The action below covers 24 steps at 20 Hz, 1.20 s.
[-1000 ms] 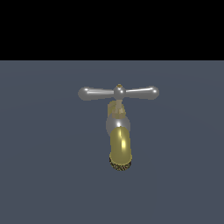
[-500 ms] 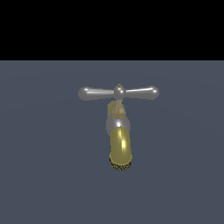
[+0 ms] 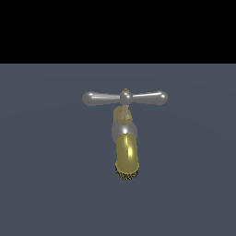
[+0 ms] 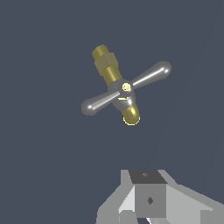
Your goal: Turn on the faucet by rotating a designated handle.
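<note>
The faucet (image 3: 126,152) stands on the grey-blue floor, its gold curved spout ending in a dark ridged tip that points toward the exterior camera. The handle (image 3: 125,97), a slim silver crossbar with two bulb-ended arms and a small brass cap, lies level across its top. The gripper does not show in the exterior view. In the wrist view the faucet (image 4: 105,63) and the handle (image 4: 126,87) are seen from above, apart from the gripper (image 4: 148,194). Only a grey-white part of the gripper shows at the picture's edge, and its jaws cannot be made out.
The faucet stands alone on a flat grey-blue floor (image 3: 46,184). Above the floor's far edge the exterior view is black. No other objects show.
</note>
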### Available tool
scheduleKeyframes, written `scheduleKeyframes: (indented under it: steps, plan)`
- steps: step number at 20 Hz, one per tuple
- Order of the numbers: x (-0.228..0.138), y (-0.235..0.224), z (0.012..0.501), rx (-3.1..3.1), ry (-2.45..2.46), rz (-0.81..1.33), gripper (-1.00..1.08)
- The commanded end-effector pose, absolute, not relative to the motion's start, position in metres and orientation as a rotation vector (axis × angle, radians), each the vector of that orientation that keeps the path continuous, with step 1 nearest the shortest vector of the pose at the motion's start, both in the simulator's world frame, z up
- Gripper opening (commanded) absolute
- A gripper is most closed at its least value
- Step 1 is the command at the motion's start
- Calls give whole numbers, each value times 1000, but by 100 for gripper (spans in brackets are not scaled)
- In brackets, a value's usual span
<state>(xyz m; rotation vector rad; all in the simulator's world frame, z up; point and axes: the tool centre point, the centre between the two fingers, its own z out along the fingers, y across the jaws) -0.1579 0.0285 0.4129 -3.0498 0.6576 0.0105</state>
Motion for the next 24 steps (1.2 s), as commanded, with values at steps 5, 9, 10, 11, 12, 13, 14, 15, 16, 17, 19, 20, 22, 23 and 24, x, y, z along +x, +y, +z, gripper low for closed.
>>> scheduleKeyframes:
  steps: [5,9,10,11,12,13,14,15,16,17,19,20,22,23,24]
  plan:
    - [-131,35,389,-2993,889,12,-100]
    - [-116,40,373,-2950,1029,13,-100]
    - [-113,41,369,-2938,1063,13,-100]
    - [-109,42,365,-2926,1097,13,-100]
    - [-105,43,361,-2913,1131,13,-100]
    - [-102,45,356,-2901,1165,13,-100]
    - [-98,46,352,-2887,1199,13,-100]
    - [-95,47,348,-2874,1233,13,-100]
    - [-92,48,343,-2860,1266,13,-100]
    - [-88,50,339,-2845,1300,13,-100]
    - [-82,52,329,-2815,1366,12,-100]
    - [-79,53,325,-2800,1399,12,-100]
    - [-73,56,315,-2767,1464,12,-100]
    - [-70,57,310,-2751,1496,12,-100]
    - [-67,58,306,-2734,1528,11,-100]
